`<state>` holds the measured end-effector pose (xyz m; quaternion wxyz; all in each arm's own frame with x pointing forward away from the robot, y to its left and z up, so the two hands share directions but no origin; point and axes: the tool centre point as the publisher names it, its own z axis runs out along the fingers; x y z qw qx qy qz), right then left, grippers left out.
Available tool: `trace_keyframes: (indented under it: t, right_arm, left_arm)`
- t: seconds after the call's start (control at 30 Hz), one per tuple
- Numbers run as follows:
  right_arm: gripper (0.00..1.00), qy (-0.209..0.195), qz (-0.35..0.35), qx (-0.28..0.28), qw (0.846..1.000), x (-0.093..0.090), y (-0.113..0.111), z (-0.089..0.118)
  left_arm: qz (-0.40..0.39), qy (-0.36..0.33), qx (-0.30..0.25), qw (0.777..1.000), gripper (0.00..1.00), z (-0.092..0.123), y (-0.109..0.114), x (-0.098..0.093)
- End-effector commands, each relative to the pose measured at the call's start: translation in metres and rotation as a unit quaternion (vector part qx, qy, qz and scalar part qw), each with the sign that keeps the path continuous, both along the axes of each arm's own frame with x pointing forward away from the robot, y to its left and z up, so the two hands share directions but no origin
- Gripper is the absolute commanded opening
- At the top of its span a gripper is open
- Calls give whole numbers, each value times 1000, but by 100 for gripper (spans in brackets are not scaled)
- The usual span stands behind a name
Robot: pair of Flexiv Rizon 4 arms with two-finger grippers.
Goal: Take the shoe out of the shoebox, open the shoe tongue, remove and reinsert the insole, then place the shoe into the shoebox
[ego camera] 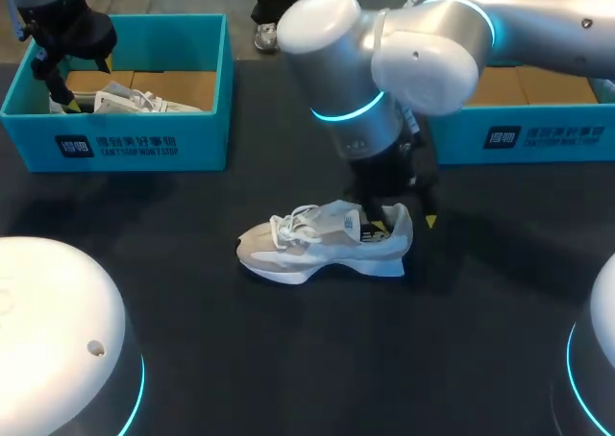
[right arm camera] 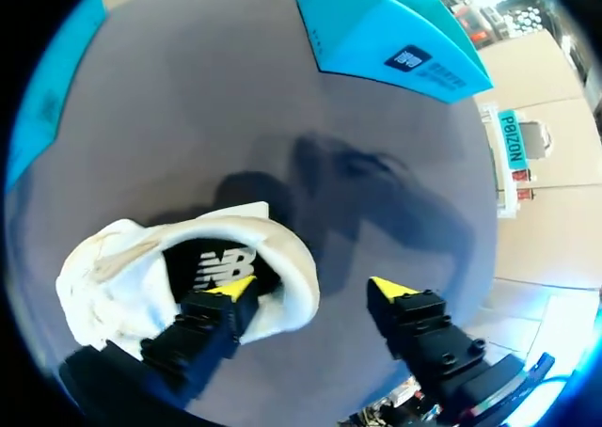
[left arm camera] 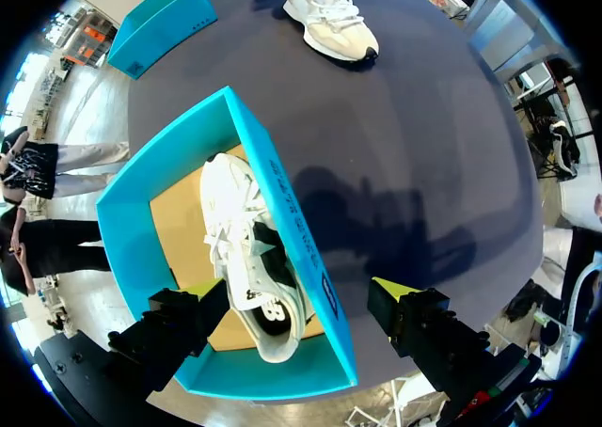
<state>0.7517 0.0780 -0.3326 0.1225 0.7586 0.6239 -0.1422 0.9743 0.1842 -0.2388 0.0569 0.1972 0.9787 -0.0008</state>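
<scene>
Though the sneaker [ego camera: 322,242] is unboxed, its insole [right arm camera: 224,265] seems unremoved; your right gripper [right arm camera: 312,289] straddles the heel [right arm camera: 299,278], wide open, holding nothing.

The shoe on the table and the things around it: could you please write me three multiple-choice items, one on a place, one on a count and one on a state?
1. Where does the shoe by the right gripper lie?
A. In a box
B. On a box's rim
C. On the table

2. How many teal shoeboxes does the head view show?
A. One
B. Two
C. Three

3. How is the right gripper?
A. Open, one finger inside the shoe's heel opening
B. Shut on the laces
C. Open, high above a box

Answers:
1 C, the shoe rests on its sole on the dark table.
2 B, there is a left shoebox and a right shoebox.
3 A, in the right wrist view its other finger stands clear outside the heel.
</scene>
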Motion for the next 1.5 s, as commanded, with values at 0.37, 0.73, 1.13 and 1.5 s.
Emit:
trace_keyframes:
  t: [0.37, 0.73, 1.13, 1.5]
  right_arm:
    - [100, -82, 214, 105, 968, 28, -24, 52]
    - [100, -113, 446, 173, 871, 65, -40, 79]
    - [100, -113, 446, 173, 871, 65, -40, 79]
    - [100, -113, 446, 173, 871, 65, -40, 79]
  left_arm:
    - [0, -2, 1, 1000, 100, 0, 0, -2]
    - [0, -2, 1, 1000, 100, 0, 0, -2]
    - [0, -2, 1, 1000, 100, 0, 0, -2]
    - [0, -2, 1, 1000, 100, 0, 0, -2]
